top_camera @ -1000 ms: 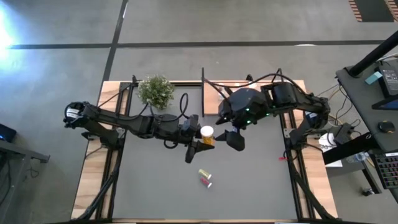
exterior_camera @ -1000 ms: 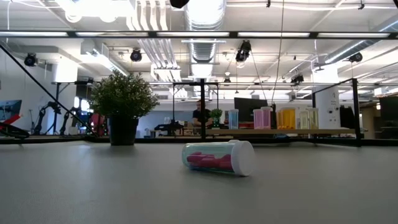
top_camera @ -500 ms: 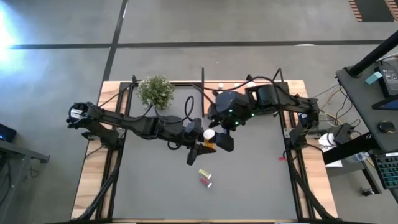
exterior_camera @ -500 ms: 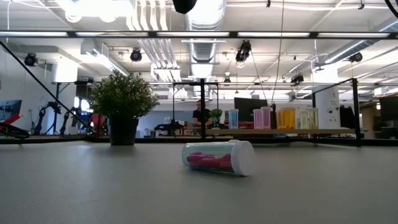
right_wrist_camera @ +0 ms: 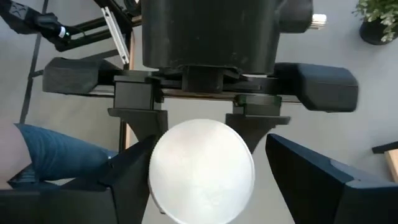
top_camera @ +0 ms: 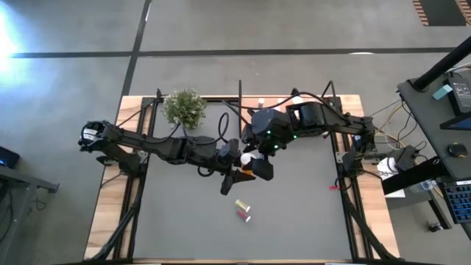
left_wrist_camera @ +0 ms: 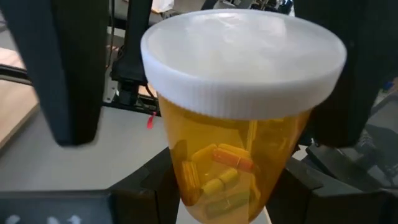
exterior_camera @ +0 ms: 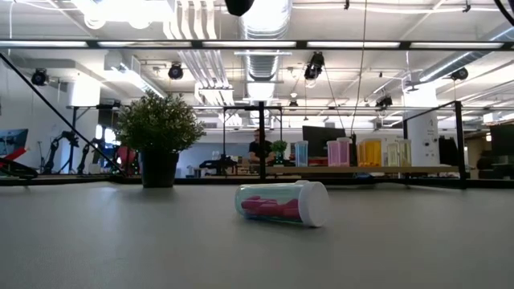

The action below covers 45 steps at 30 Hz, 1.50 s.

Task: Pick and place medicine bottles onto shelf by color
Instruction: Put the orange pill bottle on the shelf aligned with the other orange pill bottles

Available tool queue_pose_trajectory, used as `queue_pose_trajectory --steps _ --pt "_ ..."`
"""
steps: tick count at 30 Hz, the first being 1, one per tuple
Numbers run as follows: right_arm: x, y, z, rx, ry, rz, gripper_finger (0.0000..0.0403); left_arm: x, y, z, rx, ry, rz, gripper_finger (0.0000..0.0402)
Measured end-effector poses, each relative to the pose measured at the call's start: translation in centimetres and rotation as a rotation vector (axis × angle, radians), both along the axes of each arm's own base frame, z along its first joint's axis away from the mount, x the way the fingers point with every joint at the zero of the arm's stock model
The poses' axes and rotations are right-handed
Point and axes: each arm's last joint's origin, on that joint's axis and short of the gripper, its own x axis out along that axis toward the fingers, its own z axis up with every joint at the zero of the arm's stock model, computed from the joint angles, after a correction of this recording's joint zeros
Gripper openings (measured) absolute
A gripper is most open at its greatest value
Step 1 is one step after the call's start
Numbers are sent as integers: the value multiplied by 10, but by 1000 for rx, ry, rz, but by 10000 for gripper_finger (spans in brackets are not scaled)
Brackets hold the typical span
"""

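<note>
1. The left gripper (top_camera: 237, 168) is clamped on the orange bottle (left_wrist_camera: 239, 124), held upright mid-table.
2. The right gripper (top_camera: 257, 163), fingers apart, straddles its cap: a handover, I judge.
3. Next, right closes, left releases; shelf (top_camera: 287, 110) lies far right.

No legible text, label, brand, number or sign is found in any view. The orange bottle (left_wrist_camera: 239, 130) held between the left jaws is seen without a printed label, and its white cap (right_wrist_camera: 201, 170) is blank. The pink bottle (exterior_camera: 283, 203) lying on the worktop (exterior_camera: 120, 241) carries no readable marking. Items in the room beyond the worktop are too small to be read.
</note>
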Motion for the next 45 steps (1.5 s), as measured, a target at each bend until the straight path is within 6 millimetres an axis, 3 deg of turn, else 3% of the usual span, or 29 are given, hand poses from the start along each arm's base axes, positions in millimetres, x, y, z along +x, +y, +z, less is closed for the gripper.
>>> queue_pose_trajectory --steps 20,26,38,45 --pt "-1 -1 -3 -13 24 11 186 1 9 2 41 -31 36 160" --pt "-5 -5 2 -13 12 1 189 2 12 4 40 -43 52 163" --pt "-23 -30 9 -14 56 -72 189 2 19 5 91 -37 122 219" --pt "-46 -48 15 -107 120 -161 191 2 24 8 105 -55 201 221"
